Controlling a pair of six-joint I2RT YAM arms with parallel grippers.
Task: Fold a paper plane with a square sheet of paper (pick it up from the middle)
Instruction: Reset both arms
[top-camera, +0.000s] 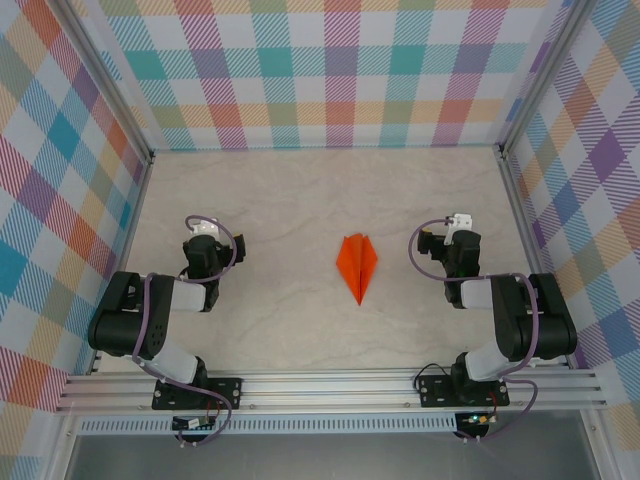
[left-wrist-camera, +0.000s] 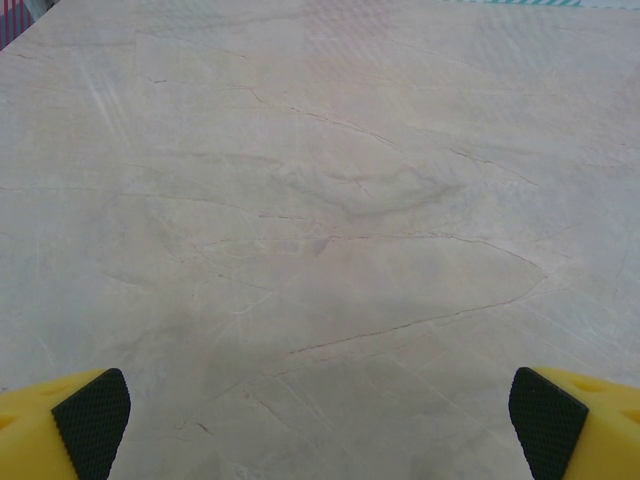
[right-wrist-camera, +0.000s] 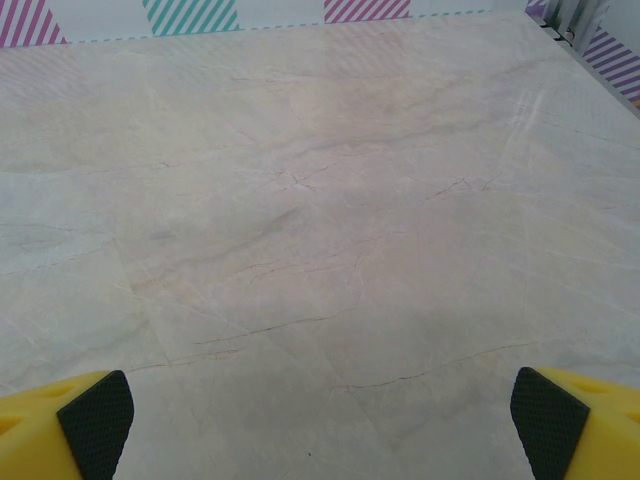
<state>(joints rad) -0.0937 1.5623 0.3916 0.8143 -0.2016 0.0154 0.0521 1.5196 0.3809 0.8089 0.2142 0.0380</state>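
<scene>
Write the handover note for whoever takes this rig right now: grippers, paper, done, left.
Left gripper: open, holding nothing, above bare table.
Right gripper: open, holding nothing.
Paper plane: lies flat on the table between the two arms, somewhat nearer the right one, its point toward the arm bases, touched by neither gripper.
Done: the orange sheet is folded into a slim dart with a centre crease.
Left: apparently nothing; the creases are too small to check.

Pale, marble-veined tabletop (top-camera: 290, 200) enclosed on three sides by multicoloured plaid walls (top-camera: 330, 70), with metal corner posts (top-camera: 112, 95) and a ribbed aluminium rail (top-camera: 330, 388) across its near edge.
</scene>
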